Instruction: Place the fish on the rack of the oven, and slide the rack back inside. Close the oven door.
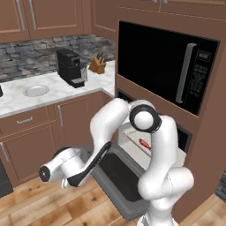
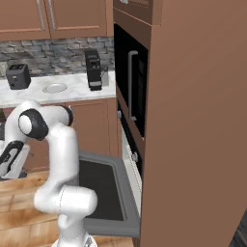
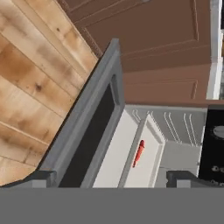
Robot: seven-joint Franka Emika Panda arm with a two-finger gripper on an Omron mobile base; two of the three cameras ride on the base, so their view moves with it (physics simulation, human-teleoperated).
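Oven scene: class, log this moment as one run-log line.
fish: lying on rack | rack: pushed in | oven door: dropped open | claw: empty, open, off door's outer edge | next: close oven door

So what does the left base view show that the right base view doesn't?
The left base view alone shows the fish lying on the pushed-in rack, plus a knife block on the counter. The right base view alone shows a toaster and the tall cabinet side hiding the oven cavity. Both share the open oven door, microwave, coffee machine, plate and white arm.
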